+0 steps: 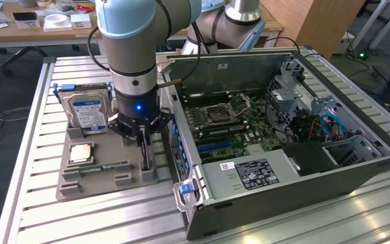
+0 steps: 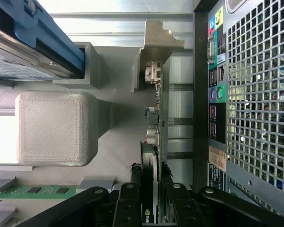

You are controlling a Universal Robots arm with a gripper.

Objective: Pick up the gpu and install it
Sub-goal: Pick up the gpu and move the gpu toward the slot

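Thin dark flat gpu card stands upright in the grey plastic holder, black claw clamped on its edge; a crooked grip could jam it there.

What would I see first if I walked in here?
The big grey robot arm in the middle, its pincer down at the gpu, which stands on edge in a grey tray. Then the open computer case on the exterior view's right, with its green board showing inside.
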